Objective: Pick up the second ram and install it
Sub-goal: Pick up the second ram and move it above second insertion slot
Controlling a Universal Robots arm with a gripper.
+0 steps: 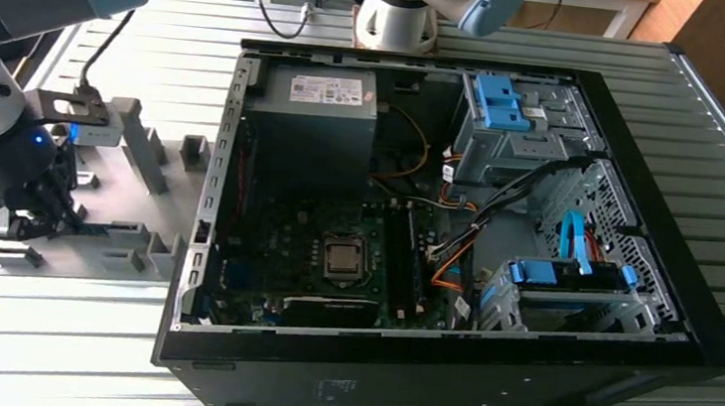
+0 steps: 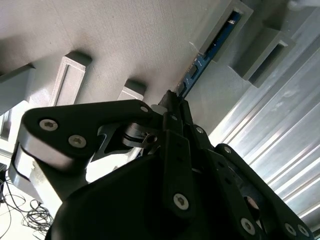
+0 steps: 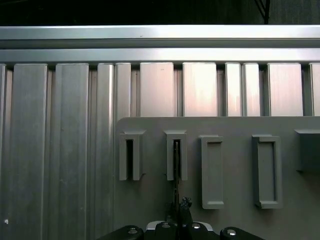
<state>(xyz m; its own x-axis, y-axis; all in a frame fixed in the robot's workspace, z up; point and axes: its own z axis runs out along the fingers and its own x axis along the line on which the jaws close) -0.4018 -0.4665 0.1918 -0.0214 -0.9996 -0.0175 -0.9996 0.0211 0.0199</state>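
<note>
One arm stands off the exterior view's left of an open case (image 1: 713, 327), its gripper (image 1: 25, 222) down over a grey holder (image 1: 133, 239) on the ribbed surface (image 1: 693, 85). The pick-up looks to be in hand: in the second wrist view the gripper is pinched narrow on the edge of the ram (image 2: 199, 66), which stands in a holder slot, and freeing it would call for a straight pull in line with that slot. The ram shows part of its blue face, with dark chips on it, but the gripper's own body blocks the exact contact.
</note>
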